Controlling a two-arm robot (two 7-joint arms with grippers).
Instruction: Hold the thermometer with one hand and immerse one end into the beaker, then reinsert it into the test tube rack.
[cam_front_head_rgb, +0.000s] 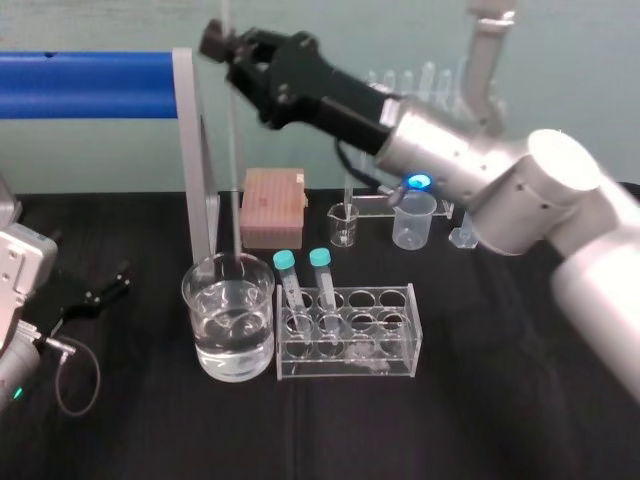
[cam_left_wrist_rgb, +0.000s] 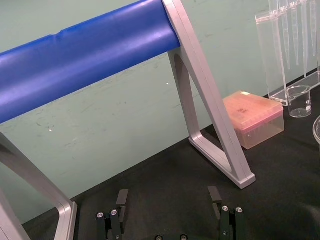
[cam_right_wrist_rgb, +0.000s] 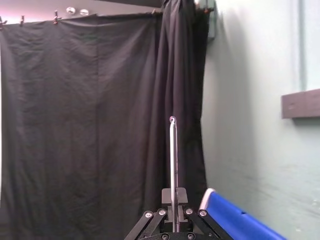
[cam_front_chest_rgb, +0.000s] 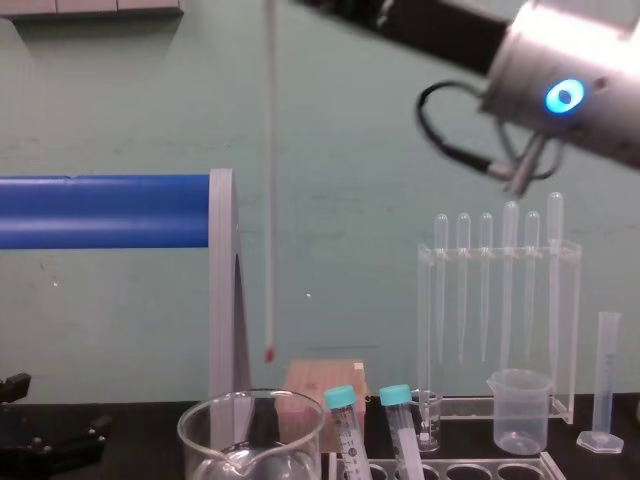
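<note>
Right gripper (cam_front_head_rgb: 228, 48), clamped on the thermometer (cam_front_chest_rgb: 270, 200), held it upright over the beaker (cam_front_head_rgb: 190, 288) for a straight dip. Left gripper (cam_left_wrist_rgb: 168, 194) sat parked at eight o'clock, fingers apart

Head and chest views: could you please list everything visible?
test tube rack: 1, clear, table centre
capped tubes: 2, teal caps, in rack
beaker: 1, clear, left of rack
thermometer: 1, clear, upright above beaker
tip box: 1, pink, behind beaker
small beakers: 2, clear, behind rack
pipette stand: 1, clear, back right
graduated cylinder: 1, clear, far right
blue bar: 1, back left
left pincer: black, open, parked left
right pincer: black, shut on thermometer
</note>
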